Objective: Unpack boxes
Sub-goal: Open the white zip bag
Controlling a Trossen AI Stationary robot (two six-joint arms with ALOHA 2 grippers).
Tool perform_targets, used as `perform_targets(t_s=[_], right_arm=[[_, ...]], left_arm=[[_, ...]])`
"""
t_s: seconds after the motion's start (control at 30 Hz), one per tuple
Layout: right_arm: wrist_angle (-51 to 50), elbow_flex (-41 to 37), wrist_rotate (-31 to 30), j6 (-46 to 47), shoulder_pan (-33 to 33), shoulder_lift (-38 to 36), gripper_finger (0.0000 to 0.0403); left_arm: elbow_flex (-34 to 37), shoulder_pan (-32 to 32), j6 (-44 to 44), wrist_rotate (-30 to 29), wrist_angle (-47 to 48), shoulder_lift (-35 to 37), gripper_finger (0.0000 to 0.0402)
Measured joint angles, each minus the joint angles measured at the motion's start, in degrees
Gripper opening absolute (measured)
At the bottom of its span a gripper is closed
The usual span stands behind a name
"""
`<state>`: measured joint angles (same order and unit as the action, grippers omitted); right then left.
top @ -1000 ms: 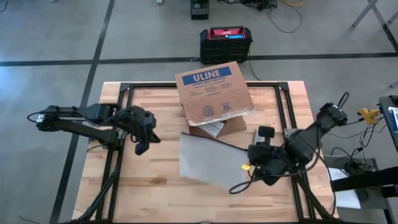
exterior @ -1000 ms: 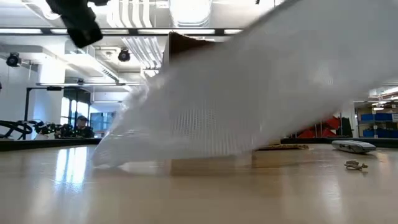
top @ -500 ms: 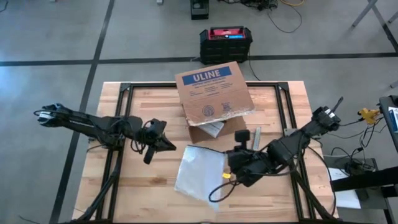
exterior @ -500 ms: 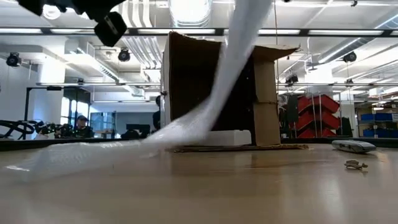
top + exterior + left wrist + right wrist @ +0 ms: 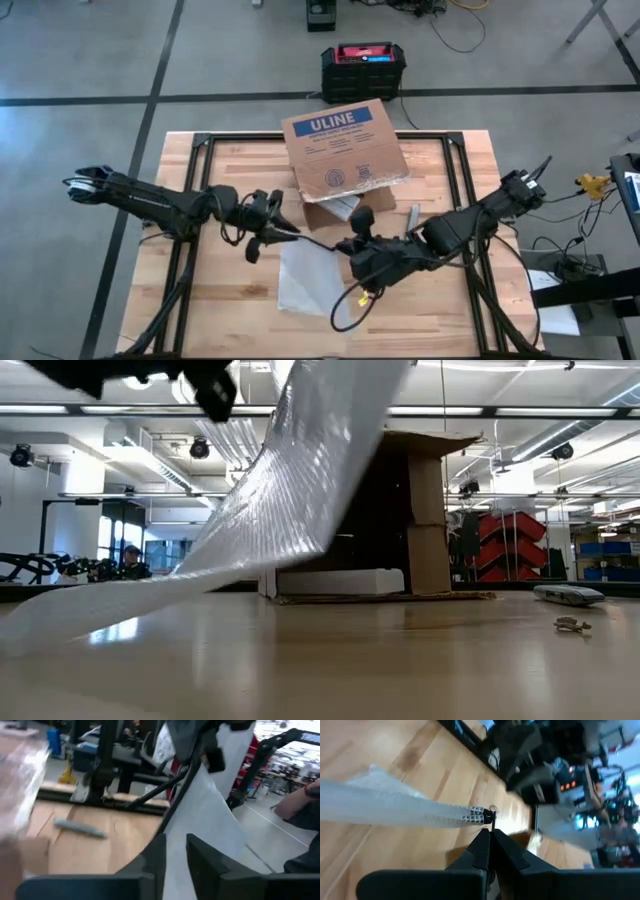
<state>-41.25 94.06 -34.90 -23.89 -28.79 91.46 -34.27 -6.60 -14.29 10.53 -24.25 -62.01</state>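
**Box emptied of its wrap: passing the sheet between the arms**

Box [image 5: 345, 152] of brown cardboard with the blue label stands at the far middle of the worktop [image 5: 190, 300], a flap raised, its open side facing the low camera. We are holding the packing out of it: a translucent bubble-wrap sheet [image 5: 310, 280] hangs in front of the box, its lower end trailing on the wood.

Our right end effector [image 5: 489, 831] is shut tight on one edge of the sheet; in its wrist view the fingers meet at a pinched corner. Our left end effector [image 5: 175, 851] is near the centre, just beside the sheet, with its fingers a little apart and the sheet's edge showing in the gap. We cannot tell whether it is touching the wrap.

We judge the step in hand to be getting the wrap clear of the box. To do it well:

- keep the right grip firm until the left fingers have a real fold of material between them, not a single slippery edge
- lift the trailing end off the wood before moving sideways, so it does not drag
- steer away from the box, so the raised flap is not caught or the box pulled over
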Motion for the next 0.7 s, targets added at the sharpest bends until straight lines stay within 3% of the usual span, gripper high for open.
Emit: perform_targets(t_s=[0.3, 0.43, 0.5, 0.7], right_arm=[[4.4, 0.0, 3.5, -6.9, 3.6, 0.0, 0.0000], [4.2, 0.0, 3.7, -7.0, 3.6, 0.0, 0.0000], [4.3, 0.0, 3.7, -7.0, 3.6, 0.0, 0.0000], [4.3, 0.0, 2.1, -7.2, 3.6, -0.1, 0.0000]], left_arm=[[-18.3, 4.8, 7.2, 9.5, 18.7, -10.3, 0.0189], [-23.7, 6.9, 8.1, 21.9, 20.4, -15.4, 0.0229], [-25.5, 7.2, 8.1, 26.6, 20.3, -17.5, 0.0242], [-27.7, 7.2, 9.3, 29.2, 21.9, -23.3, 0.0247]])
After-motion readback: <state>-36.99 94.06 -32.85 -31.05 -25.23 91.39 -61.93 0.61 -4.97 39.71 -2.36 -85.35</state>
